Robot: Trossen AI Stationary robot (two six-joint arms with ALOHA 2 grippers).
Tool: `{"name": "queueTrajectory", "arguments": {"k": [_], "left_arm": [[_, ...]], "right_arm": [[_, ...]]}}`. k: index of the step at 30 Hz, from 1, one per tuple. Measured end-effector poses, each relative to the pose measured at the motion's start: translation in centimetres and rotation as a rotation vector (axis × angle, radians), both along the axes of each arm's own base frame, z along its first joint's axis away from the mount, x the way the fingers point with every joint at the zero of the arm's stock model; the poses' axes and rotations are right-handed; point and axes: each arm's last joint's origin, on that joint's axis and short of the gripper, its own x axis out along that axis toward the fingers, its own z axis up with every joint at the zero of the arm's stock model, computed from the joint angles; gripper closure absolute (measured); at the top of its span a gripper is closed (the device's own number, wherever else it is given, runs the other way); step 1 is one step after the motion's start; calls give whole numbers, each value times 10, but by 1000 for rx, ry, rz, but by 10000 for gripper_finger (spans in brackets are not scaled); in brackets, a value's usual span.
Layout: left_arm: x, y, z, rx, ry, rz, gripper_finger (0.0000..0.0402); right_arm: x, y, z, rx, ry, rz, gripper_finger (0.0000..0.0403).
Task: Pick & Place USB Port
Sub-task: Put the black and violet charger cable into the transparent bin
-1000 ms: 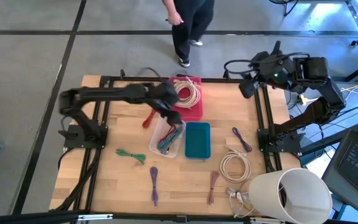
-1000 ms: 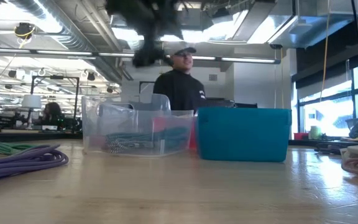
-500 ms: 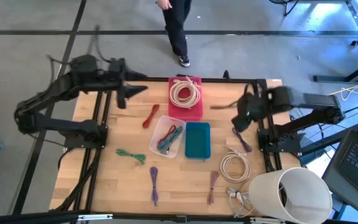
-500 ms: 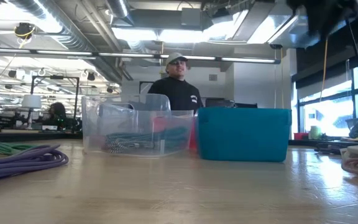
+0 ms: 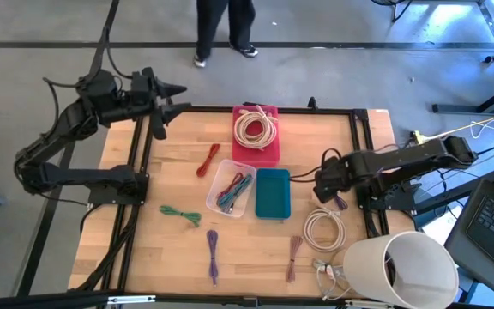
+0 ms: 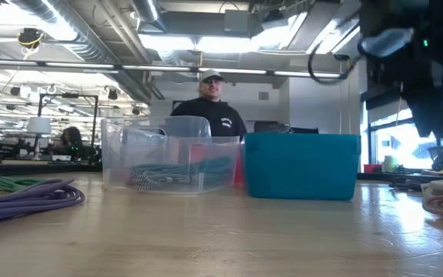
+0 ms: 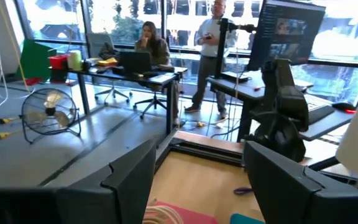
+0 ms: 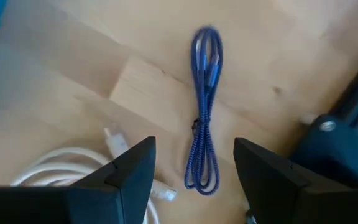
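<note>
Clear bin [image 5: 232, 189], frame centre of high view, holds green and red cables. Teal bin [image 5: 273, 192] just right of it, inside looks bare. Pink bin [image 5: 256, 136] above holds white coil [image 5: 255, 128].

Right gripper [image 5: 325, 182] fingers spread, holding nothing, above blue cable [image 8: 204, 112], right of teal bin.

Left gripper [image 5: 163, 102] open, holding nothing, upper left at table edge.

Low view shows person [image 6: 208, 108] behind bins.

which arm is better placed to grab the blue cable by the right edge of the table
The right. Its hand hovers open directly over the blue cable, fingers either side of it. The left hand is raised at the table's far left corner, with the bins between it and that cable.
</note>
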Motion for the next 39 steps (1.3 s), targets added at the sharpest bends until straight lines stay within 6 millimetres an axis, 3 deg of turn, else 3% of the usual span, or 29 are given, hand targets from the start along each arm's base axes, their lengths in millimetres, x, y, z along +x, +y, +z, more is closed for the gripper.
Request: {"name": "queueTrajectory", "arguments": {"k": [12,18,24,30,35,39], "left_arm": [[-1,1,0,0,0,10,165],[-1,1,0,0,0,10,165],[-1,2,0,1,-1,18,164],[-1,2,0,3,-1,36,164],[-1,2,0,4,-1,44,164],[-1,3,0,5,0,69,164]], "right_arm": [[-16,-1,-59,69,-6,-50,183],[-23,-2,-76,71,-18,-71,193],[-25,-2,-78,71,-21,-75,255],[-25,-2,-78,69,-19,-99,376],[-21,-3,-69,19,-16,-138,387],[-9,-4,-41,-80,-55,-159,388]]}}
